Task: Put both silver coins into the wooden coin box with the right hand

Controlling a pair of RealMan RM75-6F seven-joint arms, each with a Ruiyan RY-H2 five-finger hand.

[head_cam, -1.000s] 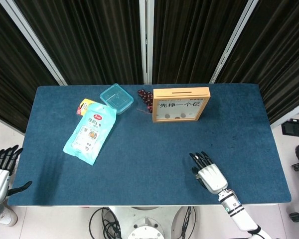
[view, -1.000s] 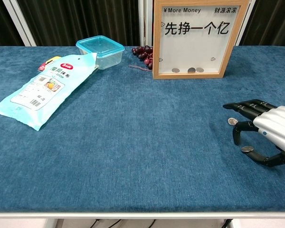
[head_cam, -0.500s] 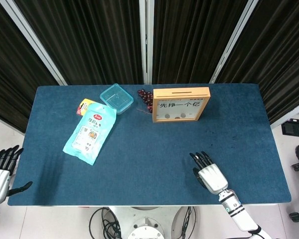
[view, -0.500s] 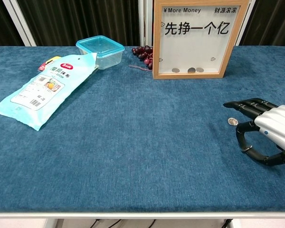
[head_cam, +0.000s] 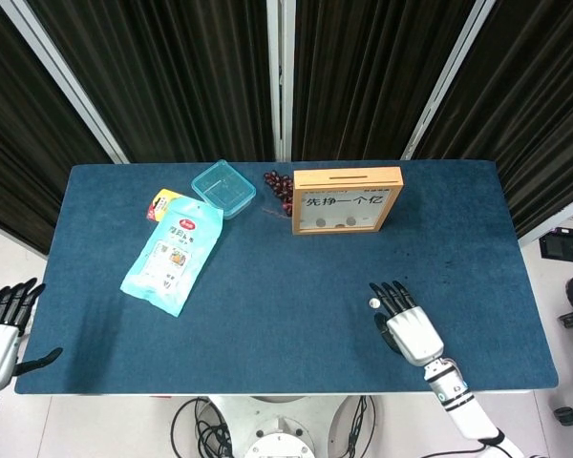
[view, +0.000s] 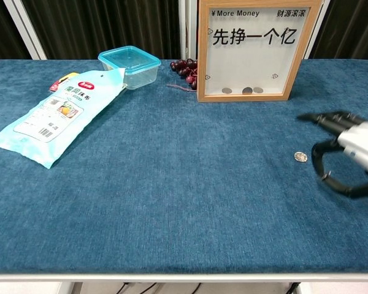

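On the blue tablecloth (head_cam: 267,286), one silver coin (head_cam: 372,302) (view: 301,157) lay flat, just off the fingertips of the right hand (head_cam: 408,324) (view: 346,156), at about nine o'clock from that hand in the chest view. The coin was apart from the fingers. A second coin on the cloth could not be made out in either view. The right hand was raised above the cloth at the table's near right, its long fingers stretched toward twelve o'clock and its thumb curved beneath them; a second coin was pinched at the thumb tip inside that curl.

At roughly twelve o'clock from the coin, well apart from it, the wooden coin box (head_cam: 347,199) (view: 253,49) stood upright near the far edge. Three coins rested at the bottom behind its clear front, and a slot showed in its top edge.

At nine o'clock from the box lay a cluster of dark grapes (head_cam: 279,189) (view: 185,67), then a lidded teal plastic container (head_cam: 223,188) (view: 130,64). A light-blue snack bag (head_cam: 173,252) (view: 58,113) lay flat beside the container, overlapping a small yellow-and-red packet (head_cam: 159,203) (view: 62,80).

Beyond the table's near left corner, the left hand (head_cam: 2,329) hung with fingers apart, holding nothing.
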